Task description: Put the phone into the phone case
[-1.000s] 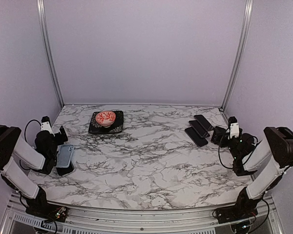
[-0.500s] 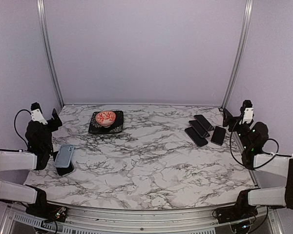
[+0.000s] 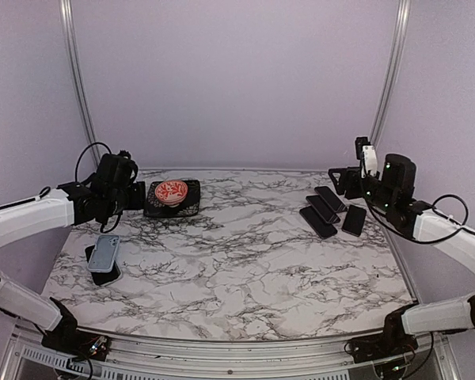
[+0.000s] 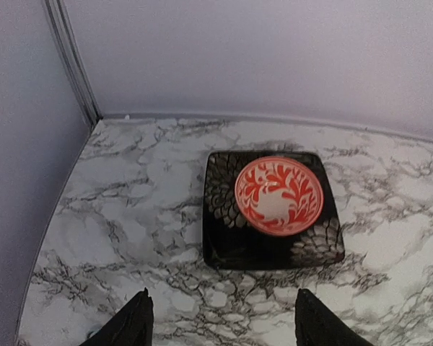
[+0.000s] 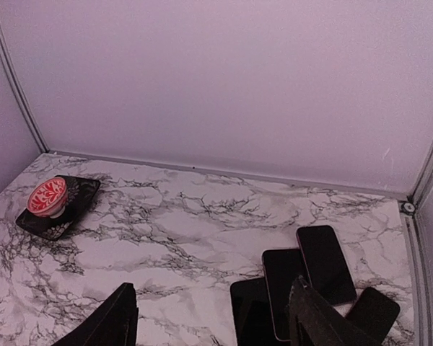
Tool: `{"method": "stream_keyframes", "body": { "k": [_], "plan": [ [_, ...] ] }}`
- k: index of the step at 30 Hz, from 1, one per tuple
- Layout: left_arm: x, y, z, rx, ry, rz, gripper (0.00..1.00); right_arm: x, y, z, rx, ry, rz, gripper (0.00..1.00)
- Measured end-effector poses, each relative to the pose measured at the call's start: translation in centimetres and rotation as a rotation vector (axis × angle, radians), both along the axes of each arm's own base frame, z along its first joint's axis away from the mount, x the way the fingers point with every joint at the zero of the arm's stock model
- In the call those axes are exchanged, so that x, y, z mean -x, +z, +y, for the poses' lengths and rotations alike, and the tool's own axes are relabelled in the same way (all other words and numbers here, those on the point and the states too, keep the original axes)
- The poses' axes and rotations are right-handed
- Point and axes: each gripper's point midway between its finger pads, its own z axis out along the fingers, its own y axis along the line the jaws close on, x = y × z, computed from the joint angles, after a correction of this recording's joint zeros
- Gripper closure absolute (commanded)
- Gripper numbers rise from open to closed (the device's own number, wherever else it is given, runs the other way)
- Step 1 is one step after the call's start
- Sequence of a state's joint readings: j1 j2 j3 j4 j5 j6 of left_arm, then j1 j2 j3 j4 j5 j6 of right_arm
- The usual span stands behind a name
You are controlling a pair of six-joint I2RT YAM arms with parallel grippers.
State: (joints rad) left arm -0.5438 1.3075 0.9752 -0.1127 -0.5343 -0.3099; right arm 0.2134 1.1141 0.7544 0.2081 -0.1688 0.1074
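Left jaws: spread, empty, aimed at red bowl (image 4: 278, 195); blue phone case (image 3: 104, 253) lay on desk (image 3: 245, 269) behind and below them.
Right jaws: spread, empty; black phones (image 5: 325, 263) lay just ahead, below.
Do well: right needed one phone's long edges, squarely.

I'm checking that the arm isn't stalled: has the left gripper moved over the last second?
Yes. The left gripper has swung away from the blue phone case, toward the back wall, and is now beside the black plate.
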Motion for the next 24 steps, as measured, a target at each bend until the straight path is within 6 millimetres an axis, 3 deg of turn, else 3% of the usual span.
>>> {"method": "stream_keyframes", "body": {
  "k": [3, 8, 11, 14, 18, 22, 24],
  "plan": [
    [2.7, -6.9, 1.8, -0.132, 0.050, 0.245, 0.28, -0.2, -2.5, 1.5, 0.030, 0.015, 0.109, 0.32],
    [4.5, -11.7, 4.3, -0.300, 0.123, 0.440, 0.36, 0.4, -6.4, 3.5, 0.065, 0.051, 0.241, 0.32],
    [4.7, -14.6, 4.9, -0.348, 0.139, 0.539, 0.51, 0.5, -7.5, 4.0, 0.069, 0.060, 0.278, 0.32],
    [4.9, -17.7, 6.5, -0.356, 0.175, 0.649, 0.55, 0.7, -8.0, 4.2, 0.069, 0.063, 0.300, 0.32],
    [5.2, -19.2, 8.2, -0.336, 0.231, 0.709, 0.63, 0.7, -8.0, 4.3, 0.065, 0.059, 0.302, 0.32],
    [5.5, -19.1, 8.1, -0.306, 0.233, 0.699, 1.00, 0.7, -8.0, 4.3, 0.060, 0.056, 0.305, 0.33],
    [5.9, -19.3, 8.0, -0.298, 0.227, 0.702, 1.00, 0.7, -8.0, 4.3, 0.059, 0.055, 0.305, 0.33]
  ]
}}
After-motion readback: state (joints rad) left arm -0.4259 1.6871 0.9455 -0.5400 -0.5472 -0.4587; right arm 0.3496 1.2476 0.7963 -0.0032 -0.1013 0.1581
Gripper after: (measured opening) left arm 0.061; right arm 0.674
